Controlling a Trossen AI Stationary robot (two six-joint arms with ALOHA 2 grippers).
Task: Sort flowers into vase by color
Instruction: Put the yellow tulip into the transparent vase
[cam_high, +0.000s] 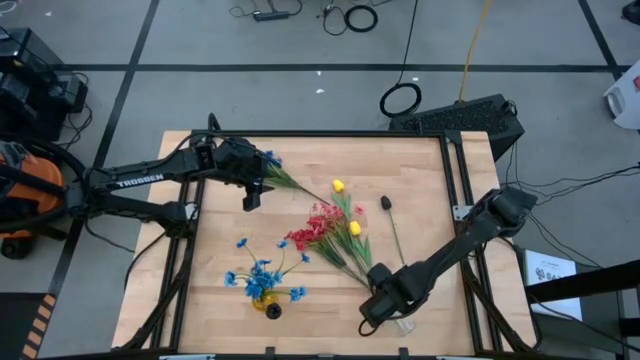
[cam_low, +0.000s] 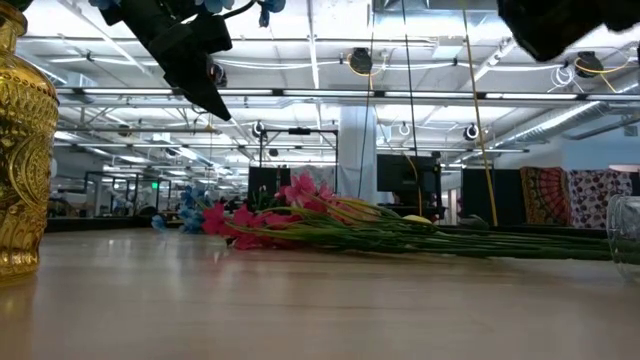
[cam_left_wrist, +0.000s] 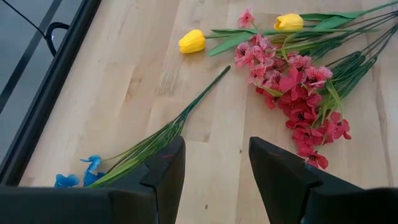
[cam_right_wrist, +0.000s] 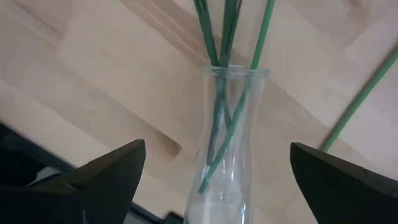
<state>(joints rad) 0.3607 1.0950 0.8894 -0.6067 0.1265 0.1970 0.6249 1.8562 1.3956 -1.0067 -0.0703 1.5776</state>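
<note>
**Left arm nearest the loose blue sprig**

High view: left gripper (cam_high: 252, 196) hangs open by the blue sprig (cam_high: 283, 176), whose stem runs toward the red flowers (cam_high: 315, 228).

Left wrist view: that stem lies just beside one finger, slanting away.

Right wrist view: right gripper (cam_right_wrist: 214, 171) stands wide, straddling the glass vase (cam_right_wrist: 227, 149), gripping nothing.

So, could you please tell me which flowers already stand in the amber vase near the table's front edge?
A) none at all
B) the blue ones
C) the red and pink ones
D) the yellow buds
B: in the high view the blue flowers rise from the amber vase, while the red and pink sprigs and the yellow buds lie flat on the table.
</note>
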